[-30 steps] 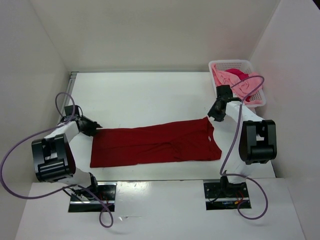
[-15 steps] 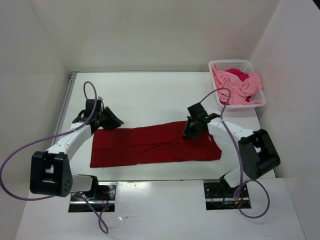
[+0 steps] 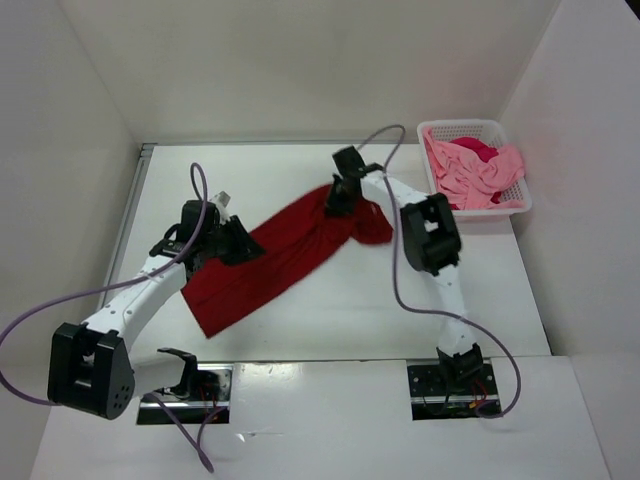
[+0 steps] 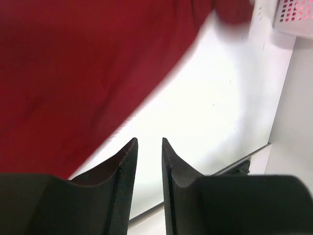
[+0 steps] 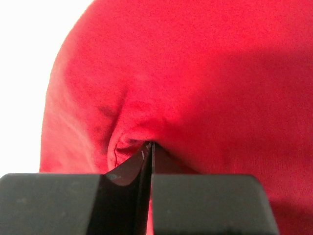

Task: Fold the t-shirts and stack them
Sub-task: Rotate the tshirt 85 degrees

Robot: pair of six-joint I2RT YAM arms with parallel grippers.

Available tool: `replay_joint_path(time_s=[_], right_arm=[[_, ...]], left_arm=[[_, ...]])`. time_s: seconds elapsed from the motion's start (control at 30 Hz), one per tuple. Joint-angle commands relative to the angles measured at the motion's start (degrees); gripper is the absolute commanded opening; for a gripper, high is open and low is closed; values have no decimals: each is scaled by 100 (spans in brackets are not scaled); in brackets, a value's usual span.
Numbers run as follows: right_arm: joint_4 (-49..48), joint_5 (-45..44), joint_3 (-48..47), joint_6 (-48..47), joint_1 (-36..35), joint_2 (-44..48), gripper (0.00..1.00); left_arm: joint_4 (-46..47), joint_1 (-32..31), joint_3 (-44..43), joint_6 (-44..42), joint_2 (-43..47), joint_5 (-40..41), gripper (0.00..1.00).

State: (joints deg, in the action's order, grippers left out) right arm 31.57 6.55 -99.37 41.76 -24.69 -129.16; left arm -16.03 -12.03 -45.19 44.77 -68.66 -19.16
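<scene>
The dark red t-shirt (image 3: 290, 250) stretches diagonally across the white table, from near left to far middle. My right gripper (image 3: 340, 200) is shut on a bunched fold of it (image 5: 146, 117) at its far end, dragging that end. My left gripper (image 3: 248, 247) hovers at the shirt's left upper edge; its fingers (image 4: 149, 140) stand slightly apart with only bare table between them, and the red cloth (image 4: 73, 73) lies just beyond them. The light pink t-shirt (image 3: 485, 178) and the magenta-pink t-shirt (image 3: 478, 150) lie crumpled in the basket.
A white mesh basket (image 3: 462, 126) stands at the far right corner of the table. White walls close in the table on the left, back and right. A metal rail (image 3: 137, 190) runs along the left edge.
My right gripper shut on the shirt's right end and dragged it away from me and to the left, swinging the flat shirt into a diagonal. My left gripper shifted a little right along the shirt's edge.
</scene>
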Motion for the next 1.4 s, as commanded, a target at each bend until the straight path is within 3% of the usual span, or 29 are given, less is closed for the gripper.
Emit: replay_joint_path(time_s=[0.0, 0.03, 0.07, 0.1, 0.13, 0.17, 0.2, 0.23, 0.3, 0.4, 0.47, 0.5, 0.53, 0.6, 0.63, 0.67, 0.7, 0.73, 0.77, 0.83, 0.9, 0.93, 1.07, 1.13, 1.17, 1.27, 1.37], right_arm=[[1075, 38, -4041, -353, 43, -1853, 3], [1453, 388, -5308, -353, 43, -2902, 6], [2127, 548, -7939, -353, 43, -3426, 10], [1864, 828, -7557, -57, 43, -3570, 19], [1487, 1083, -6718, -54, 95, -3093, 22], [1109, 842, -5465, -115, -9, -2166, 25], [975, 509, -4939, -463, -114, -1722, 35], [817, 140, -4455, -615, -194, -891, 41], [404, 84, -3093, -704, -256, -113, 51], [-543, 390, -852, -600, -308, 1461, 58], [-792, 583, 520, -476, -440, 2172, 52], [-1071, 654, 933, -397, -684, 2341, 43], [-1283, 733, 1720, -127, -834, 2474, 23], [-1931, 848, 2341, 191, -1412, 2651, 7], [-2092, 848, 2665, 506, -1599, 2651, 5], [-2224, 848, 2747, 622, -1792, 2599, 8], [-2417, 848, 2748, 727, -2125, 2407, 12], [-2471, 848, 2748, 885, -2267, 2292, 28], [-2550, 848, 2696, 948, -2399, 2177, 37], [-2734, 753, 2625, 1088, -2697, 1861, 47], [-2805, 629, 2573, 1317, -2822, 1563, 51], [-2875, 629, 2572, 1378, -2909, 1474, 55], [-3113, 426, 2572, 1747, -2980, 1061, 59], [-3113, 426, 2519, 1810, -3033, 737, 54], [-3165, 374, 2458, 1888, -3033, 622, 38], [-2930, 321, 2379, 1941, -3033, 445, 7], [-2929, 233, 3165, 1802, -2640, 1101, 1]], left_arm=[[-75, -36, 80, -180, 326, -141, 34], [-276, -36, 80, -180, 406, -89, 34], [-391, -36, 80, -180, 467, -27, 35], [-496, -36, 28, -180, 581, 34, 35], [-663, -36, 28, -180, 634, 105, 35], [-717, -36, 28, -180, 635, 105, 36], [-717, -36, 28, -180, 687, 105, 36], [-787, 25, 89, -180, 740, 105, 36], [-787, 78, 142, -127, 793, 105, 36], [-787, 201, 247, -127, 854, 246, 37], [-787, 201, 247, -127, 855, 394, 42], [-840, 253, 247, -127, 855, 395, 44], [-840, 306, 247, -179, 855, 474, 50], [-840, 394, 247, -232, 855, 474, 62], [-840, 473, 178, -328, 802, 474, 72], [-840, 474, 177, -433, 715, 361, 90], [-840, 543, 90, -504, 644, 299, 100], [-892, 544, 20, -566, 592, 299, 100], [-962, 596, -42, -645, 591, 420, 100], [-963, 789, -43, -645, 652, 422, 98], [-963, 921, 18, -645, 713, 422, 79], [-963, 992, 19, -593, 714, 422, 65], [-1025, 1045, 229, -434, 766, 492, 53], [-1025, 1097, 230, -373, 767, 553, 52], [-1025, 1098, 230, -373, 767, 553, 50], [-973, 1098, 230, -373, 714, 553, 47], [-884, 1028, 291, -373, 574, 493, 46]])
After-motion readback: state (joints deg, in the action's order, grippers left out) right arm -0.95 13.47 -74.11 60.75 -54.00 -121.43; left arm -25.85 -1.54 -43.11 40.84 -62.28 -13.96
